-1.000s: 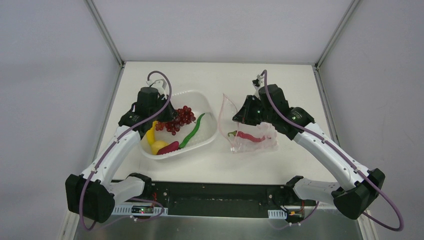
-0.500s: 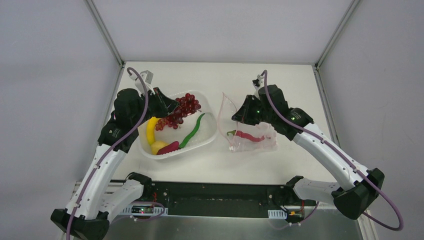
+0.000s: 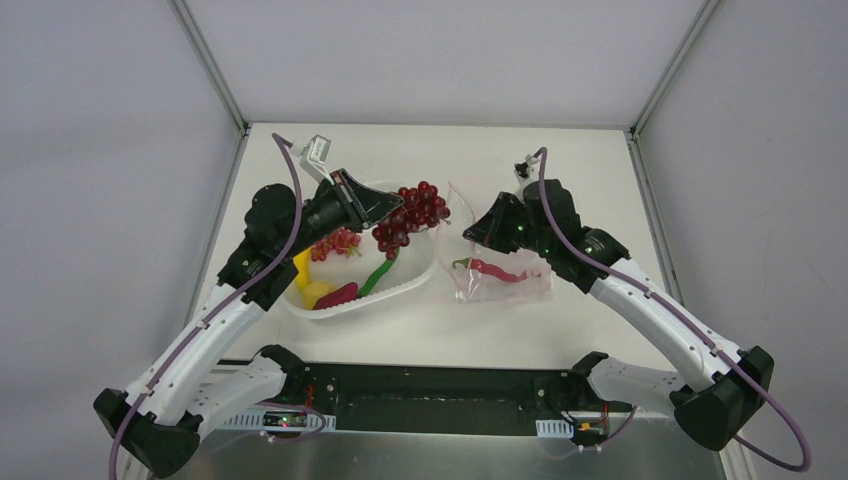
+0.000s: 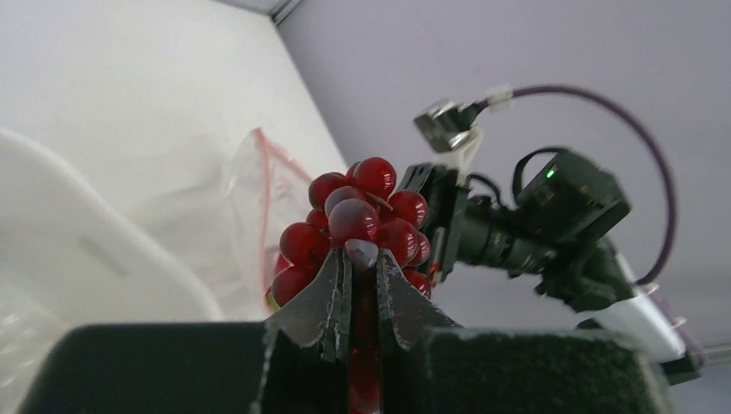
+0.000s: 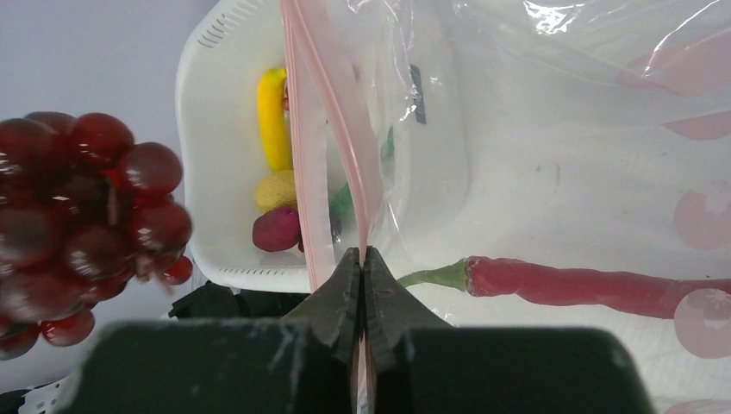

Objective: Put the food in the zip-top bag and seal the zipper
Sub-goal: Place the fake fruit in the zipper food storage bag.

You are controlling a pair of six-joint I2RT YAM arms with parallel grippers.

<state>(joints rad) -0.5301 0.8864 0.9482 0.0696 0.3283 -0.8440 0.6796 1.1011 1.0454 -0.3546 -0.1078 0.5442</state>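
Crinkly zip-top bag [image 3: 505,285] looks limp, the right gripper [image 5: 362,263] pinching its zipper [image 5: 326,129]. Mid-frame, the left gripper [image 4: 360,259] clamps the light-seeming grape bunch [image 3: 412,210].

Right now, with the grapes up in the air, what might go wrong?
The left claw pinches the grape bunch by one end only, so it might slip out. The right claw holds the zip-top bag by its zipper edge; the mouth looks narrow, so grapes could snag.
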